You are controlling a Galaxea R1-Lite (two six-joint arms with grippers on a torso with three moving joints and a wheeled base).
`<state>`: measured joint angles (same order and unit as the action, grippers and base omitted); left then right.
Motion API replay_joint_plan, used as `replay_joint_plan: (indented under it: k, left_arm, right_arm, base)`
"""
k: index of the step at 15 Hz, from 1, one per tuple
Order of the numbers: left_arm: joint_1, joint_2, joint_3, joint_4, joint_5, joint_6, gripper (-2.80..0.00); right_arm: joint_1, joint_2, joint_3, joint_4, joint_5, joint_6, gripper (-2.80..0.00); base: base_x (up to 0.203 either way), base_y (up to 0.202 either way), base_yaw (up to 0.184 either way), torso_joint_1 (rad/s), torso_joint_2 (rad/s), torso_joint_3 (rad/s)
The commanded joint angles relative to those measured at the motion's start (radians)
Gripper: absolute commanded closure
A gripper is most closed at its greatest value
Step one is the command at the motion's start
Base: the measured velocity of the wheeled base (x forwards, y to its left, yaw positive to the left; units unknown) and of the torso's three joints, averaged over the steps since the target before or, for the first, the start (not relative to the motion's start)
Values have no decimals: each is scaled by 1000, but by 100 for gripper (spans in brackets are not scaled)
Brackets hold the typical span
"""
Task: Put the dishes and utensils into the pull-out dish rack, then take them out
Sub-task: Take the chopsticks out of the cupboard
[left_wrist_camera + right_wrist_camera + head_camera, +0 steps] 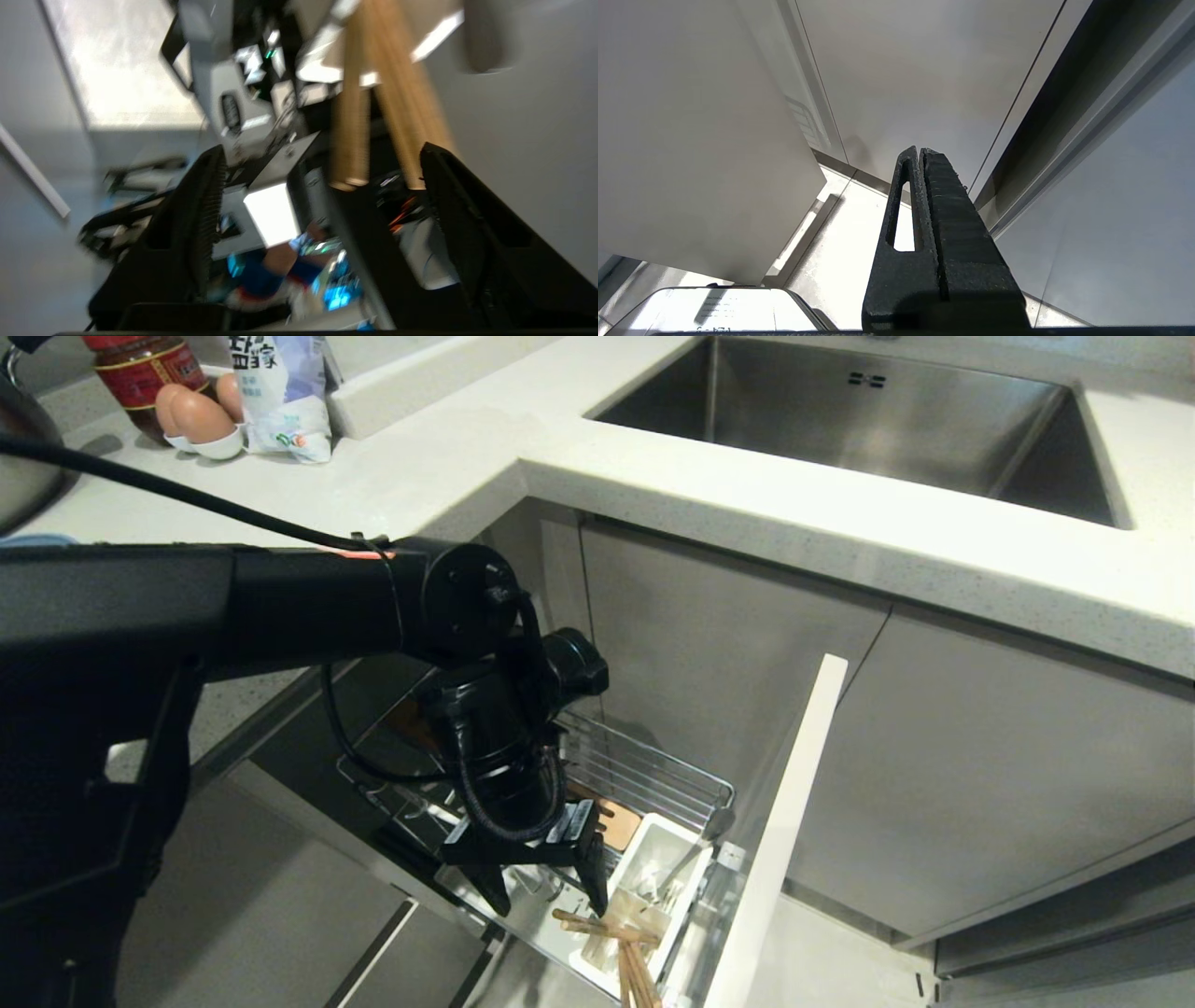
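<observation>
My left pincer hovering open over the pull-out dish rack, chopsticks leaning in the white caddy just below its fingertips, right pincer resting closed.

Pull-out dish rack sits extended below countertop, left of its cabinet front. Utensil caddy at rack's front-right corner, w/ chopsticks lying across its near end. Left gripper hangs just left of caddy. Sink set in countertop, behind-right. Eggs, bottle at countertop's far-left corner.
</observation>
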<state>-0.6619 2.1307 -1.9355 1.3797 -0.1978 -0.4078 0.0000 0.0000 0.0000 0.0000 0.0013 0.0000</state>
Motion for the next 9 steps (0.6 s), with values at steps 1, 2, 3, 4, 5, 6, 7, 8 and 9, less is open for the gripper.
replay_joint_plan:
  k: [1, 2, 3, 4, 5, 6, 7, 8, 9]
  left_arm:
    - [8, 46, -2, 50, -3, 51, -280]
    - [11, 60, -2, 71, -7, 76, -280]
    - [11, 73, -3, 75, -12, 84, -280]
    - [11, 90, -5, 70, -15, 85, -280]
    - [12, 105, -9, 67, -30, 86, -280]
    - [12, 115, -11, 64, -46, 86, -280]
    - [12, 127, -14, 56, -58, 85, -280]
    - [13, 135, -14, 28, -65, 80, -280]
    - [17, 144, -14, 7, -70, 68, -280]
  right_arm:
    - [0, 0, 0, 0, 0, 0, 0]
    - [0, 0, 0, 0, 0, 0, 0]
    - [0, 0, 0, 0, 0, 0, 0]
    - [0, 0, 0, 0, 0, 0, 0]
    - [0, 0, 0, 0, 0, 0, 0]
    - [0, 0, 0, 0, 0, 0, 0]
    - [0, 0, 0, 0, 0, 0, 0]
    - [0, 0, 0, 0, 0, 0, 0]
    - [0, 0, 0, 0, 0, 0, 0]
  base:
    - [0, 0, 0, 0, 0, 0]
    - [0, 0, 0, 0, 0, 0]
    - [0, 0, 0, 0, 0, 0]
    - [0, 0, 0, 0, 0, 0]
    - [0, 0, 0, 0, 0, 0]
    - [0, 0, 0, 0, 0, 0]
    - [0, 0, 0, 0, 0, 0]
    - [0, 0, 0, 0, 0, 0]
    - [0, 0, 0, 0, 0, 0]
